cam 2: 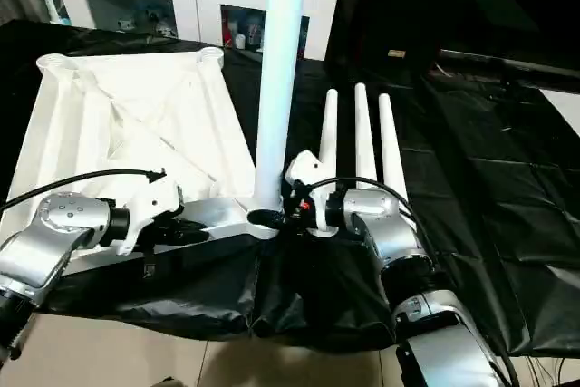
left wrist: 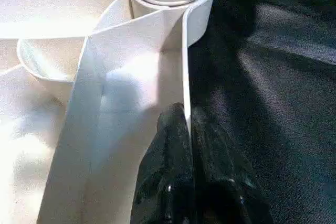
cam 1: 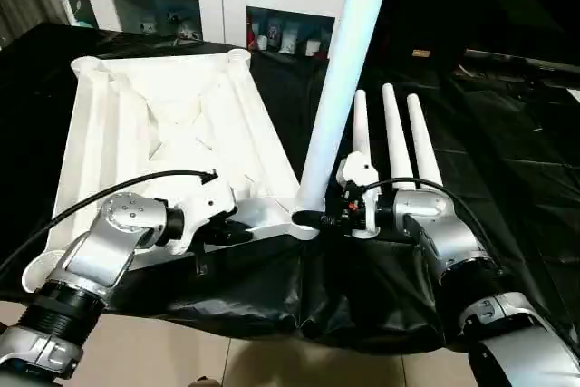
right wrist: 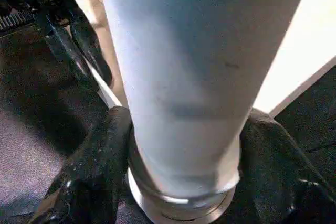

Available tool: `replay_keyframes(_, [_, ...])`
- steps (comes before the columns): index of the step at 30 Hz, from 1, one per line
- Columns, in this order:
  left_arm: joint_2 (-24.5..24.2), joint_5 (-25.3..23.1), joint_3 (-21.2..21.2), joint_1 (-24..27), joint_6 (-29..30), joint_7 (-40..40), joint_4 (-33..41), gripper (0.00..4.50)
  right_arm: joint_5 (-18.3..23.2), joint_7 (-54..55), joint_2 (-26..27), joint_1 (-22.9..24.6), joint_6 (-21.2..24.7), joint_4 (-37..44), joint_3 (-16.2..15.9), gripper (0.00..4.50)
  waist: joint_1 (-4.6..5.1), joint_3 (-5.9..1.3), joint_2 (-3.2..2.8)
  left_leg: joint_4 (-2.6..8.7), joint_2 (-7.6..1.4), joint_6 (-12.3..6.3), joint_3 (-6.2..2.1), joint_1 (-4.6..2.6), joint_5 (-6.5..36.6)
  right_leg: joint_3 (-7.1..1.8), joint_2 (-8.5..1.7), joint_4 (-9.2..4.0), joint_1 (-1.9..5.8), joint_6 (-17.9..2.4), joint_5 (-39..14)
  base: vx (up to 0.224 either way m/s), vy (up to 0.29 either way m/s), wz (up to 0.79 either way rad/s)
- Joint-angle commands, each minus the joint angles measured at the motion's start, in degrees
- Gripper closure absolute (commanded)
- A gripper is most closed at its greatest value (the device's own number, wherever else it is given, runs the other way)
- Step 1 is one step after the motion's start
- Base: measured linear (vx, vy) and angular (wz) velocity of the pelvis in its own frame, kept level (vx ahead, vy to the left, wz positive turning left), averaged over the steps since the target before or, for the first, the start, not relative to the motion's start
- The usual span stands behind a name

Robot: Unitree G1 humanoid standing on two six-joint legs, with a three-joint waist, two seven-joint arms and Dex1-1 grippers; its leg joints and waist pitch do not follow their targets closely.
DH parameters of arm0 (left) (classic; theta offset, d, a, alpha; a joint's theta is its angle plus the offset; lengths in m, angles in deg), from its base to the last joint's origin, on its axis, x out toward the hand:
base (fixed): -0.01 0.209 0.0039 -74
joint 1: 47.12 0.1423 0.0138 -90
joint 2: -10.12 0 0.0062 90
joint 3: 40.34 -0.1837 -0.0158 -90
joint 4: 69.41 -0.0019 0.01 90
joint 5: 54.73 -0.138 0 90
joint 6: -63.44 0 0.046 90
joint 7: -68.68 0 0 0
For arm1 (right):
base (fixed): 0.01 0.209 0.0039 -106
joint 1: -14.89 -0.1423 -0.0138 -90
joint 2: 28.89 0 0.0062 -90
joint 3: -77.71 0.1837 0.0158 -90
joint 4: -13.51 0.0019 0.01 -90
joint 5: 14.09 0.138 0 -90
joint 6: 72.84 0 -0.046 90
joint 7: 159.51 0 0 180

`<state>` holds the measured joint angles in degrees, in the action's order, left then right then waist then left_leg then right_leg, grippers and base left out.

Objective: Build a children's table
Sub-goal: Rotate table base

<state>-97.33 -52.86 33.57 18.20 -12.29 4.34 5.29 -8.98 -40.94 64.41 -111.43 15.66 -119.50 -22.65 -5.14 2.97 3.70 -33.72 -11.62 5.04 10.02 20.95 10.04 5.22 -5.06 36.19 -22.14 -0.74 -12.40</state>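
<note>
Black cloth (cam 1: 507,133): right fingers (right wrist: 94,171) grip upright leg (cam 1: 340,88) at socket; left fingers (left wrist: 173,171) pinch tabletop (cam 1: 163,124) rim.

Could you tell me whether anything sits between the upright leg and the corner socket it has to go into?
Nothing visible does. The upright leg already stands in the near corner socket of the tabletop, with the right gripper closed around its base.
</note>
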Motion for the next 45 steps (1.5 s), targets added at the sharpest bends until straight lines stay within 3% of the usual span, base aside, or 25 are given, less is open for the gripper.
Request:
replay_keyframes(1, [0.25, -0.07, -0.63, 0.04, 0.33, -0.17, 1.26, 4.5, -0.46, 1.03, 0.33, -0.34, 0.48, -1.57, 0.14, 1.85, -0.06, -3.8, -0.66, 3.79, -1.96, -3.03, -0.23, -0.68, 6.01, -3.34, -3.54, -2.91, 2.85, -15.1, 1.49, 0.0, 0.0, 0.0])
replay_keyframes(6, [4.21, -0.67, 0.4, -1.5, 4.05, 5.85, -0.91, 4.5, 1.0, 12.61, 4.72, -0.07, 3.82, -4.26, 4.15, 1.85, 0.24, -3.51, -0.83, 4.19, -2.09, -1.22, -0.33, -0.86, 9.32, -3.41, -3.69, -3.42, 2.68, -14.43, -3.15, 0.0, 0.0, 0.0])
replay_keyframes(8, [6.46, -1.56, 0.68, -2.69, 5.78, 9.55, -2.48, 4.5, 1.35, 17.85, 6.74, -0.02, 5.15, -5.21, 5.51, 1.85, 0.27, -3.33, -0.75, 4.43, -2.02, 0.6, -0.52, -0.91, 11.8, -3.46, -3.84, -3.87, 2.67, -13.0, -8.15, 0.0, 0.0, 0.0])
replay_keyframes(10, [7.56, -2.06, 0.76, -3.34, 6.52, 11.34, -3.37, 4.5, 1.47, 20.09, 7.69, -0.06, 5.61, -5.73, 6.08, 1.86, 0.32, -3.18, -0.71, 4.53, -2.01, 1.24, -0.47, -1.11, 13.93, -3.63, -3.92, -4.37, 2.38, -11.85, -11.96, 0.0, 0.0, 0.0])
replay_keyframes(11, [8.55, -2.33, 0.81, -3.9, 7.34, 12.76, -3.96, 4.5, 1.3, 21.92, 8.42, -0.2, 5.84, -6.19, 6.42, 1.86, 0.09, -3.23, -1.04, 4.5, -1.99, 1.4, -0.56, -1.17, 14.44, -3.64, -4.0, -4.49, 2.35, -11.27, -13.14, 0.0, 0.0, 0.0])
replay_keyframes(13, [13.95, -2.98, 1.9, -6.9, 11.81, 20.32, -7.43, 4.5, 0.12, 30.61, 11.61, -1.3, 6.33, -8.79, 7.37, 1.86, 0.17, -3.05, -1.04, 4.6, -1.97, 2.04, -0.5, -1.41, 15.2, -3.7, -3.82, -4.71, 1.96, -10.92, -14.48, 0.0, 0.0, 0.0])
replay_keyframes(14, [14.22, -3.0, 1.97, -7.05, 12.04, 20.69, -7.61, 4.5, 0.05, 31.04, 11.75, -1.37, 6.34, -8.93, 7.4, 1.86, 0.15, -3.12, -0.96, 4.59, -1.9, 2.49, -0.57, -1.47, 15.38, -3.66, -3.83, -4.73, 1.93, -10.79, -15.31, 0.0, 0.0, 0.0])
replay_keyframes(15, [16.12, -3.74, 2.14, -8.22, 13.46, 23.58, -9.39, 4.5, -0.59, 34.65, 12.88, -2.17, 6.84, -10.41, 7.53, 1.86, 0.07, -3.13, -0.86, 4.59, -1.88, 2.42, -0.59, -1.38, 15.45, -3.63, -3.86, -4.82, 2.08, -10.53, -15.61, 0.0, 0.0, 0.0])
replay_keyframes(16, [17.67, -4.63, 2.05, -9.28, 14.36, 26.08, -11.12, 4.5, -0.92, 37.82, 13.91, -3.01, 7.39, -11.8, 7.82, 1.86, -0.04, -3.16, -1.27, 4.51, -1.81, 2.48, -0.58, -1.36, 15.14, -3.69, -3.87, -4.81, 1.92, -10.29, -15.27, 0.0, 0.0, 0.0])
replay_keyframes(17, [18.45, -5.1, 1.91, -9.8, 14.56, 27.24, -12.06, 4.5, -0.93, 39.35, 14.48, -3.48, 7.73, -12.49, 8.1, 1.86, 0.08, -3.15, -0.99, 4.52, -1.74, 2.39, -0.62, -1.32, 15.57, -3.62, -3.78, -4.95, 1.95, -9.93, -15.76, 0.0, 0.0, 0.0])
replay_keyframes(21, [23.03, -6.44, 1.73, -12.39, 15.1, 32.68, -16.99, 4.5, 0.2, 48.55, 17.66, -6.59, 9.17, -16.49, 11.33, 1.86, -0.11, -3.14, -1.18, 4.56, -1.73, 2.36, -0.66, -1.47, 17.2, -3.65, -3.82, -5.32, 1.66, -8.54, -17.18, 0.0, 0.0, 0.0])
replay_keyframes(28, [22.87, -6.81, 1.31, -12.13, 15.93, 31.79, -16.12, 4.5, 1.75, 51.06, 18.89, -8.27, 9.42, -18.71, 14.15, 1.86, -0.06, -3.25, -1.03, 4.8, -1.76, 1.77, -0.76, -1.04, 17.02, -3.5, -3.76, -5.13, 1.84, -8.04, -15.15, 0.0, 0.0, 0.0])
replay_keyframes(31, [22.42, -6.93, 1.46, -11.96, 15.62, 31.19, -16.2, 4.5, 1.76, 51.66, 19.1, -8.9, 9.39, -19.93, 15.23, 1.86, 0.11, -3.13, -0.97, 4.91, -1.78, 2.0, -0.83, -1.12, 18.46, -3.5, -3.84, -5.31, 1.64, -7.84, -17.22, 0.0, 0.0, 0.0])
replay_keyframes(45, [20.48, -6.64, 0.82, -10.64, 15.92, 28.79, -14.34, 4.5, -0.24, 48.38, 18.66, -10.6, 10.09, -22.12, 14.75, 1.86, 0.33, -3.01, -1.16, 5.27, -1.9, 2.42, -0.99, -1.08, 20.21, -3.52, -3.92, -5.69, 1.4, -7.27, -19.12, 0.0, 0.0, 0.0])
